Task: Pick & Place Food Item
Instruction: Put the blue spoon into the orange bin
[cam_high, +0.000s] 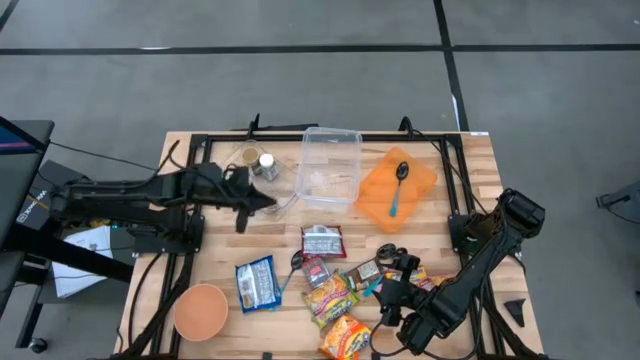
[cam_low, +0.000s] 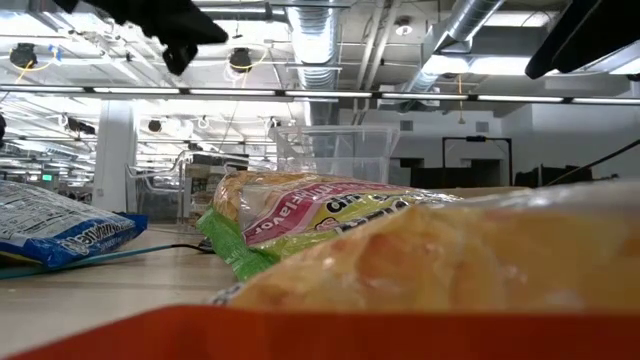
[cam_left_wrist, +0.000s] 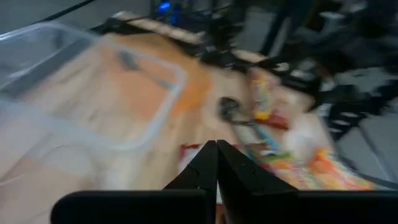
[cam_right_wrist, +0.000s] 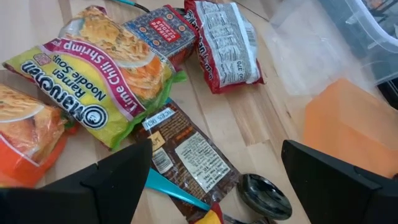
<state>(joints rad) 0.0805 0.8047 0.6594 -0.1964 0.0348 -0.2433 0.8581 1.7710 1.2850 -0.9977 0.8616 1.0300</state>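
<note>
Right gripper wide open, empty, over brown snack packet, left gripper closed, empty.

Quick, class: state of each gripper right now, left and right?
Left gripper: closed, holding nothing, near the clear container.
Right gripper: open, empty, above the brown packet.

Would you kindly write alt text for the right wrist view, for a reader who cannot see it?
The open right gripper hovers over a brown snack packet on the wooden table. Beyond lie a green ramen pack, a red packet, an orange cloth and a black spoon.
</note>
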